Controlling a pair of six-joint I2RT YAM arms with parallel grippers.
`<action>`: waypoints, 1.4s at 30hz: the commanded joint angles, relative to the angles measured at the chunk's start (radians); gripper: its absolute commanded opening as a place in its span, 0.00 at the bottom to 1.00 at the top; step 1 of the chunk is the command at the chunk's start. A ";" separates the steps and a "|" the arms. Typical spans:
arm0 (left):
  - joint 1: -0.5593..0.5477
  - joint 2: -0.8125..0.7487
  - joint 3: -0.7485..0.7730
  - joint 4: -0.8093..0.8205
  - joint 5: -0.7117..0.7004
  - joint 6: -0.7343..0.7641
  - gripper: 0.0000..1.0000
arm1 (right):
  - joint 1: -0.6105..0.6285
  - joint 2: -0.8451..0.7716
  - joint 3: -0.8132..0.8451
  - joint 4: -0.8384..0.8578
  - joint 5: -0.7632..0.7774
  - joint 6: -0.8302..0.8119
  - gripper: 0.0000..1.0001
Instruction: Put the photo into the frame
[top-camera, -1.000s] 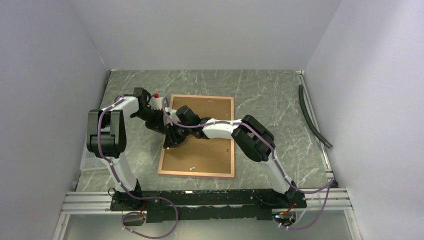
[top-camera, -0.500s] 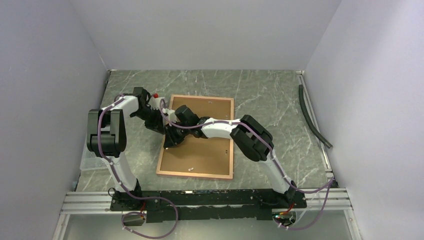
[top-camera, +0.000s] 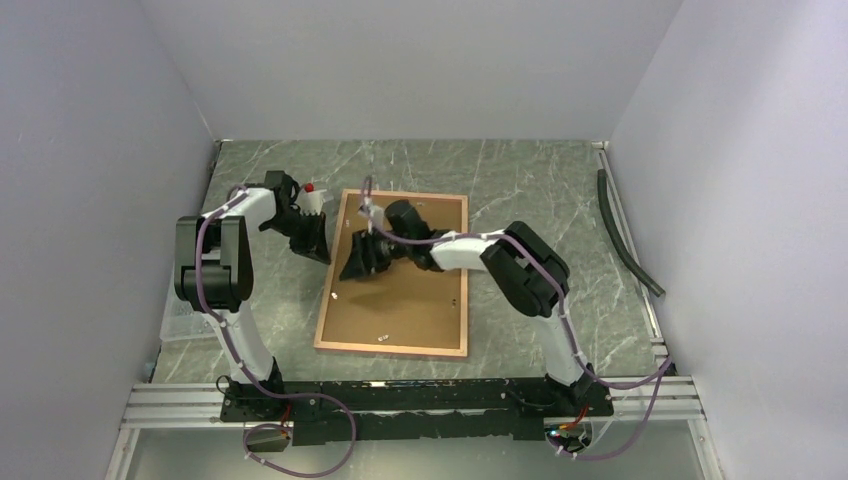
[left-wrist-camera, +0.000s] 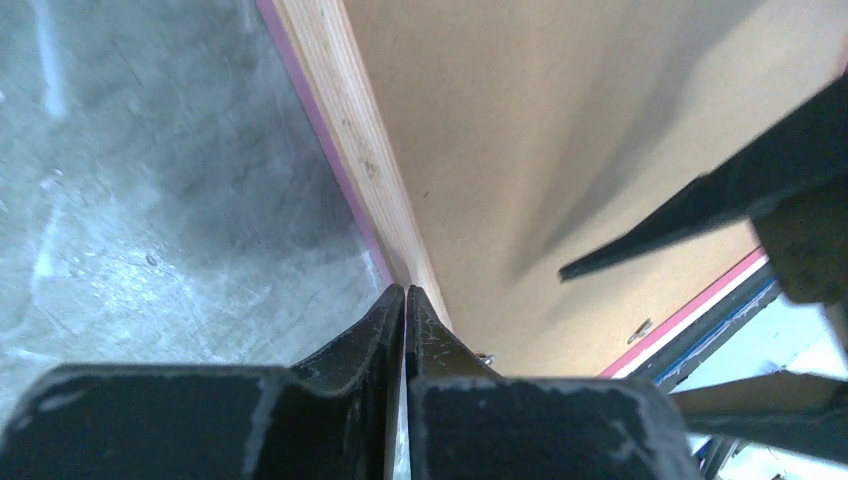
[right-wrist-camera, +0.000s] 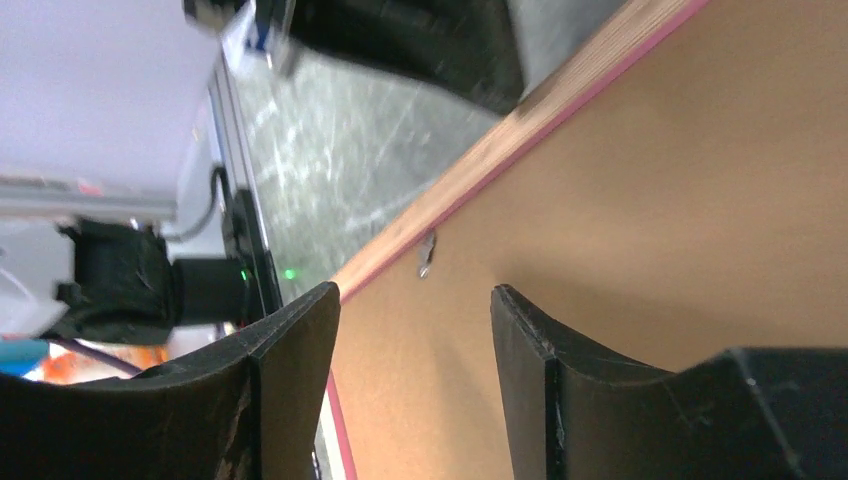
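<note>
Light brown wood with a pink rim, the frame (top-camera: 392, 350) lies rear side up on the marbled table (top-camera: 540, 200), directly beneath the right gripper (right-wrist-camera: 415, 300). That gripper's fingers are spread with nothing between them, above the brown backing board (top-camera: 410, 310). Slightly beyond, the left gripper (left-wrist-camera: 404, 292) has its fingers pressed together, and the frame's left rail sits right at their tips.

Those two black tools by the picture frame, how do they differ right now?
The left tool has its fingers pressed together; the right tool has its fingers spread apart. The left tool's tips sit at the frame's wooden edge; the right tool is over the brown board inside it. Both are black and near the frame's left side.
</note>
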 joint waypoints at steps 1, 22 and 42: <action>0.014 -0.047 0.095 0.041 0.066 -0.050 0.14 | -0.107 -0.081 0.030 0.159 -0.037 0.129 0.63; 0.045 0.242 0.292 0.140 0.157 -0.170 0.26 | -0.179 0.220 0.475 -0.169 0.167 0.092 0.62; 0.047 0.248 0.216 0.176 0.164 -0.164 0.13 | -0.162 0.359 0.593 -0.210 0.139 0.098 0.57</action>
